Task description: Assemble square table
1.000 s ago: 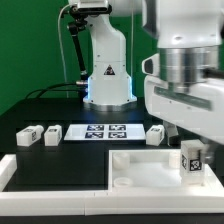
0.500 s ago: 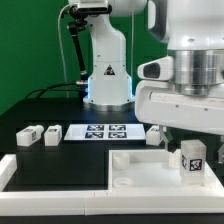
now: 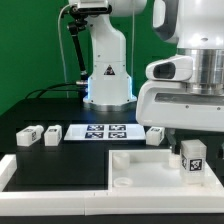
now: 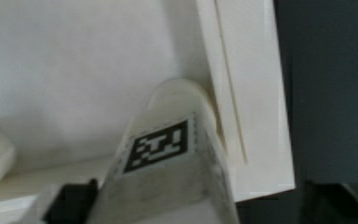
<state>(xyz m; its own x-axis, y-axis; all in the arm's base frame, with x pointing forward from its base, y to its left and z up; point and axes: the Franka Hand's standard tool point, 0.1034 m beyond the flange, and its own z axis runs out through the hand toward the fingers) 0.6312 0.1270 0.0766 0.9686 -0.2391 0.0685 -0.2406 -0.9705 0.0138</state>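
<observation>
We have one leg (image 3: 192, 160) standing at a corner of the square top (image 3: 135, 162) on the table (image 3: 85, 150), between jaws whose grip we cannot tell; three other legs (image 3: 27, 137) (image 3: 50, 133) (image 3: 155, 135) lie loose, unfitted.

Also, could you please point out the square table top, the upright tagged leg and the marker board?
square table top (image 3: 150, 163): exterior view, floor inside the rim.
upright leg (image 3: 192, 158): exterior view, its tagged face.
marker board (image 3: 99, 131): exterior view, its middle, among the tags.
</observation>
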